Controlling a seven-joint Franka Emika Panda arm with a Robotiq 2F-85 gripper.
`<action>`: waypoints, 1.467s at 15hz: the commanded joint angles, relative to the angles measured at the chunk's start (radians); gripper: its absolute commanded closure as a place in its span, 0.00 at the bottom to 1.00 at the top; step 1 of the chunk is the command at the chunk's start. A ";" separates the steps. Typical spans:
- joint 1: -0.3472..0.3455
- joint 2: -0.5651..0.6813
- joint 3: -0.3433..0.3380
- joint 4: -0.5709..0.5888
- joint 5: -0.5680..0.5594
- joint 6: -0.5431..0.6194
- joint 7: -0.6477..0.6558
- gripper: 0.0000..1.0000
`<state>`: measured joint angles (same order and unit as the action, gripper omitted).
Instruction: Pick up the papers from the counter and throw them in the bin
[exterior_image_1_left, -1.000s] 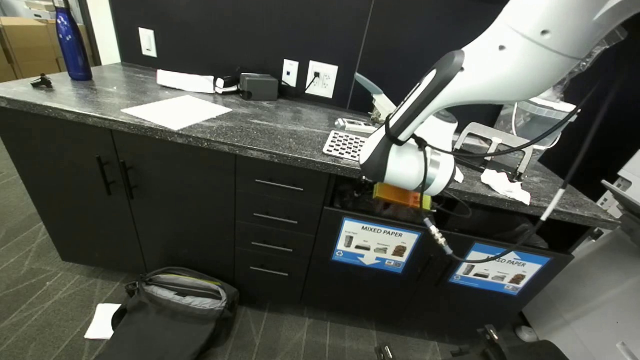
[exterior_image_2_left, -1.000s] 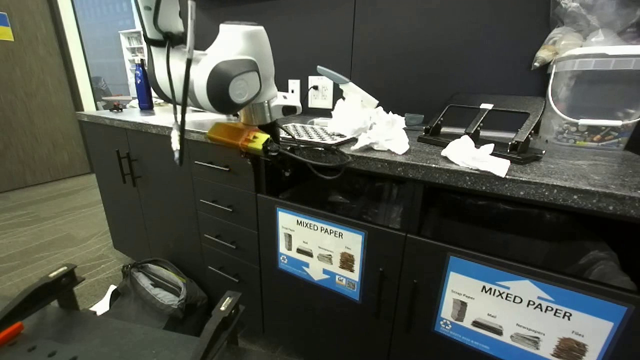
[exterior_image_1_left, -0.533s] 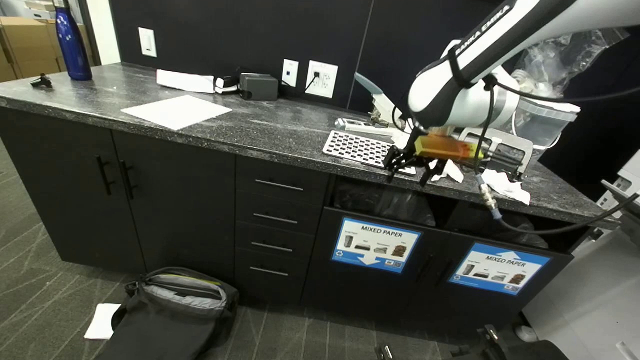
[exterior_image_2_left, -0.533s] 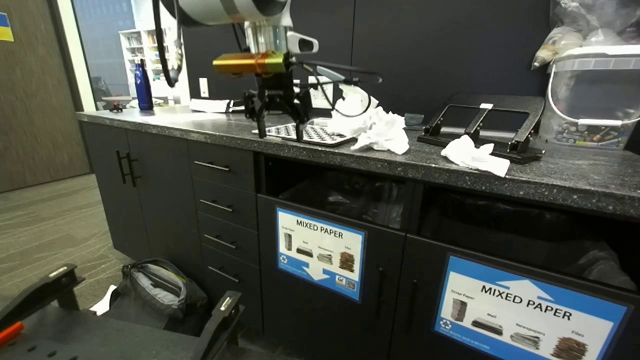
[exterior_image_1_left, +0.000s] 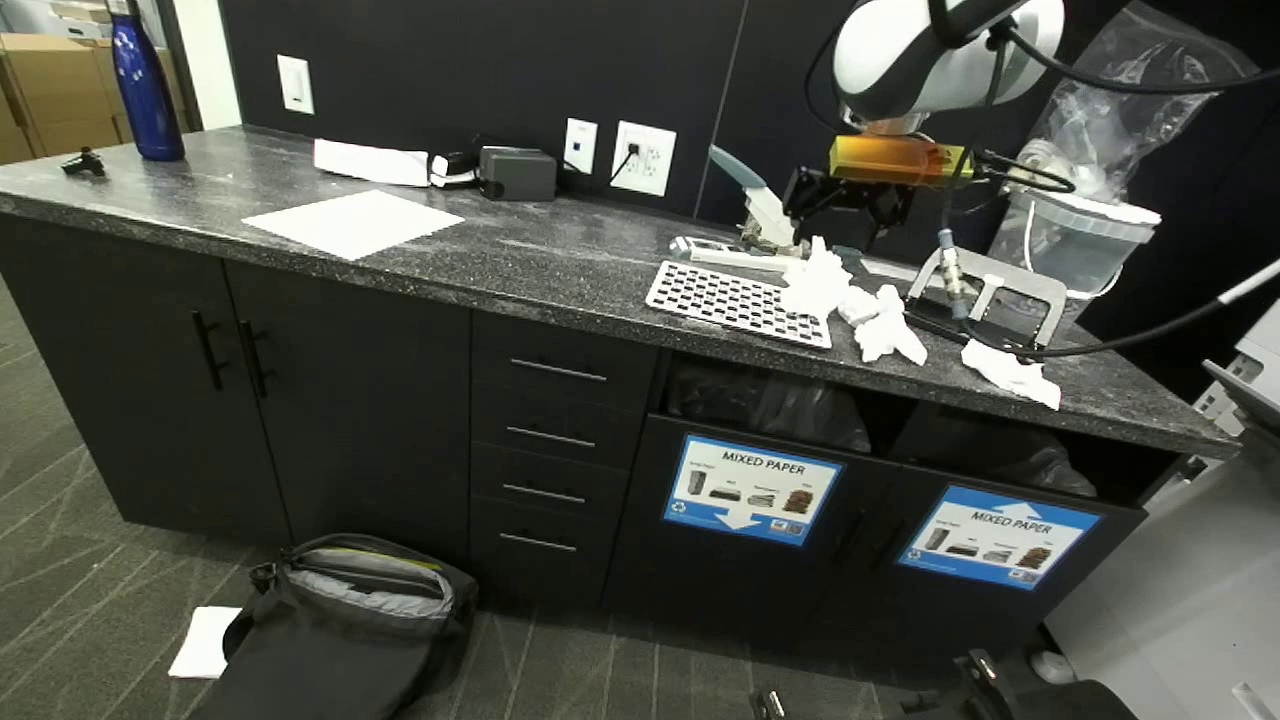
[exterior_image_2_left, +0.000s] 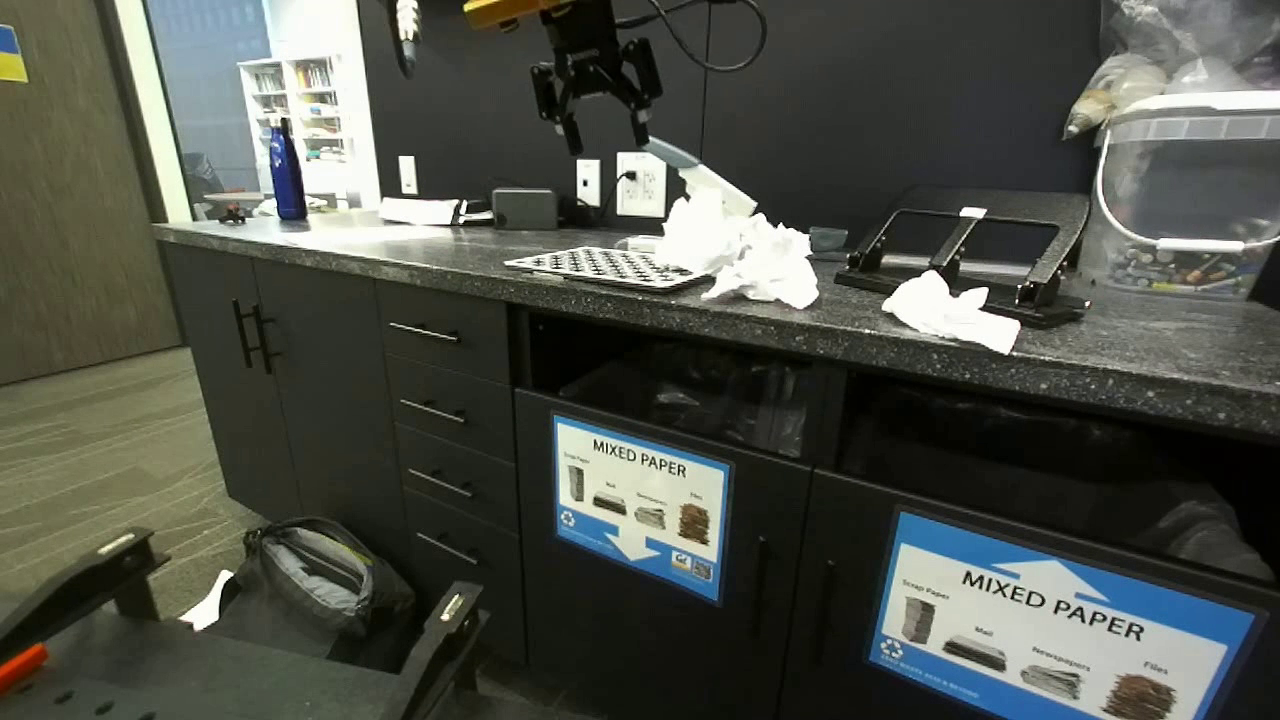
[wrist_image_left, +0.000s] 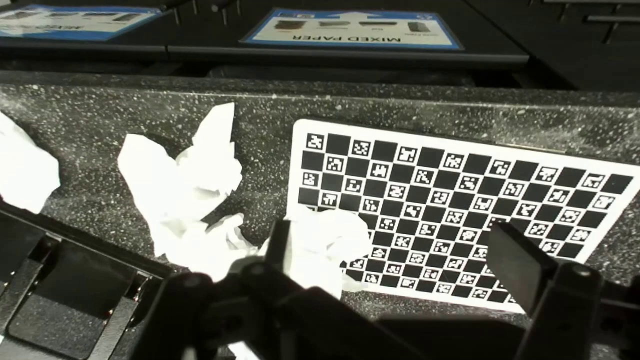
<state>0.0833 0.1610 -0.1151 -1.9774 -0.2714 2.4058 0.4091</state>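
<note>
1. Up it comes, the tool (exterior_image_2_left: 607, 135), down by the bin (exterior_image_2_left: 770, 500) a second ago, now high over the mat (exterior_image_1_left: 710, 293)
2. Spread wide, nothing between, so it looks free for another pick; whether anything went in, I can't tell
3. On the surface (exterior_image_1_left: 560, 250) lie the papers (wrist_image_left: 185, 185): a mat wad (exterior_image_1_left: 815, 285) partly on the mat, a front wad (exterior_image_1_left: 882, 328) seemingly touching it, a scrap (exterior_image_2_left: 945, 308) apart by the stand (exterior_image_2_left: 957, 242)
4. The scrap's long axis slants, lower end toward the surface's front edge
5. The front wad stretches that way too, flaps pointing at the edge in the wrist view; the mat wad shows no clear axis
</note>
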 joint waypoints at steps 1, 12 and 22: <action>-0.022 0.226 0.002 0.236 0.047 -0.036 0.110 0.00; -0.010 0.659 -0.079 0.778 0.117 -0.198 0.377 0.00; -0.015 0.796 -0.097 1.016 0.084 -0.406 0.381 0.00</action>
<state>0.0633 0.8973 -0.1884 -1.0689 -0.1723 2.0428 0.7783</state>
